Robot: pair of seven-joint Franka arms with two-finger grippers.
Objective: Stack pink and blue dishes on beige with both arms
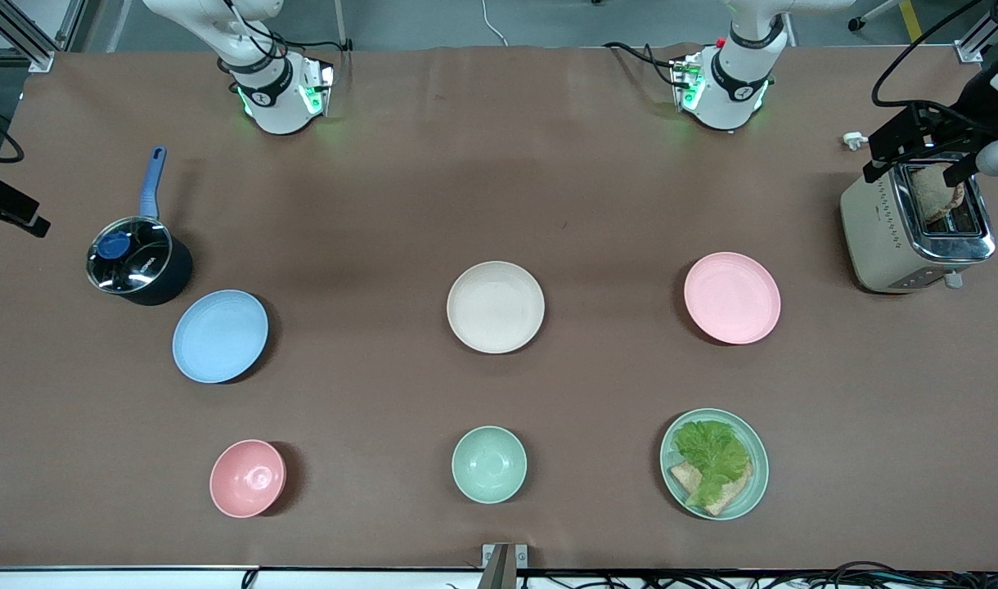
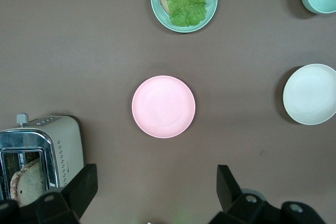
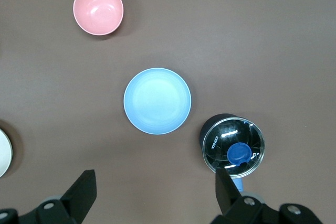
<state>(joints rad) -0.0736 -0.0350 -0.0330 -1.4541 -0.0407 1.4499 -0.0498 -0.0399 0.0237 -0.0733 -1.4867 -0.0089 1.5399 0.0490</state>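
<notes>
Plates lie apart on the surface: beige plate [image 1: 496, 307] mid-table, pink plate [image 1: 732, 298] toward the left arm's end, blue plate [image 1: 220, 335] toward the right arm's end beside a lidded pot [image 1: 137, 263]. Left gripper [image 2: 155, 190] hangs over the pink plate, fingers spread wide, holding nothing. Right gripper [image 3: 155, 190] hangs likewise over the blue plate, seemingly high up.
</notes>
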